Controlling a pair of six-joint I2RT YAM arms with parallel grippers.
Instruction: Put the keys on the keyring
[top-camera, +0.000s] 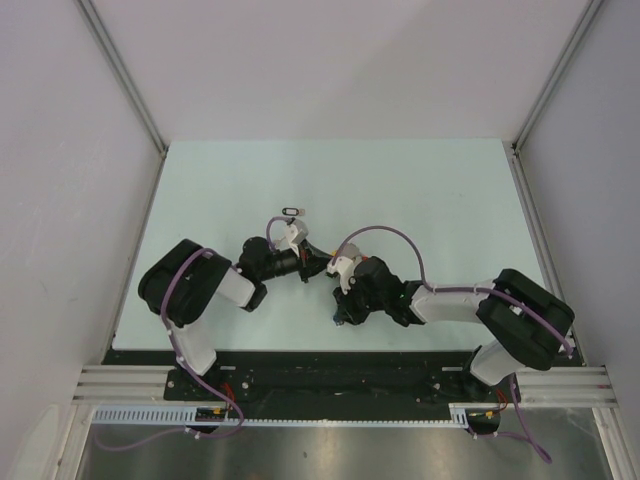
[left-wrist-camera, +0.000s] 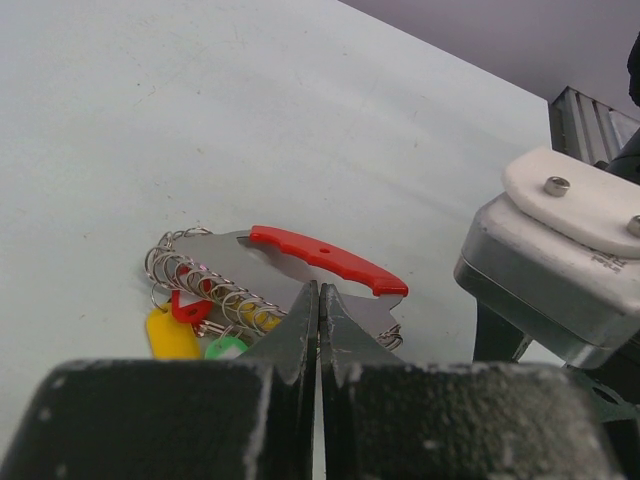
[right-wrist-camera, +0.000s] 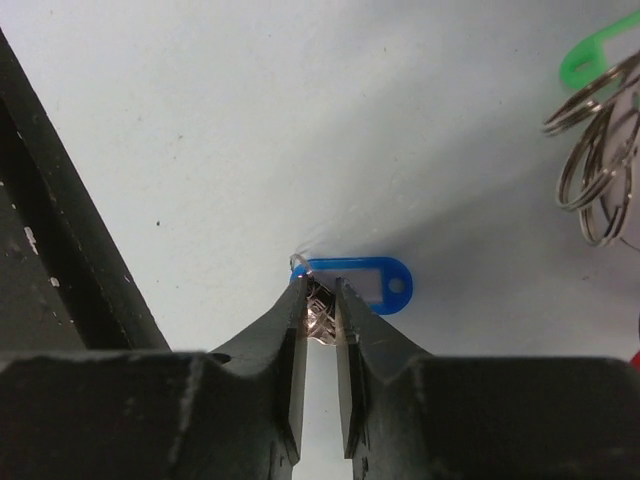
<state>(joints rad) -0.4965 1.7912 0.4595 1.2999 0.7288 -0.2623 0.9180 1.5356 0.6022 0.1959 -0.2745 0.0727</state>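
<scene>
— Silver metal between black fingers: what does the right claw (right-wrist-camera: 320, 290) have?
— The blue-tagged key (right-wrist-camera: 368, 284). The claw stands narrow, its pads closed on either side of the small silver key, low over the surface (right-wrist-camera: 250, 120). The blue tag lies flat just past the tips, with a tiny ring at its left end beside the left fingertip.
— And the left claw (left-wrist-camera: 319, 300)?
— Shut, finger against finger, with no gap. Its tips sit at the near edge of the keyring (left-wrist-camera: 232, 248), over the silver plate just below the red band (left-wrist-camera: 330, 258). Whether they pinch the plate I cannot tell.
— Where does the keyring lie?
— Flat in the middle of the surface, where the two claws meet. A coil of wire rings (left-wrist-camera: 200, 282) runs along its left side, with a yellow tag (left-wrist-camera: 172, 335), a red tag (left-wrist-camera: 190, 308) and a green tag (left-wrist-camera: 226, 347) bunched near the left claw. From the right wrist, the green tag and several rings show at the upper right, apart from the blue-tagged key.
— Further out?
— The right arm's grey-and-white wrist block (left-wrist-camera: 560, 260) stands just right of the keyring. From above, a black-tagged key (top-camera: 291, 211) lies alone just beyond the left arm's wrist.
</scene>
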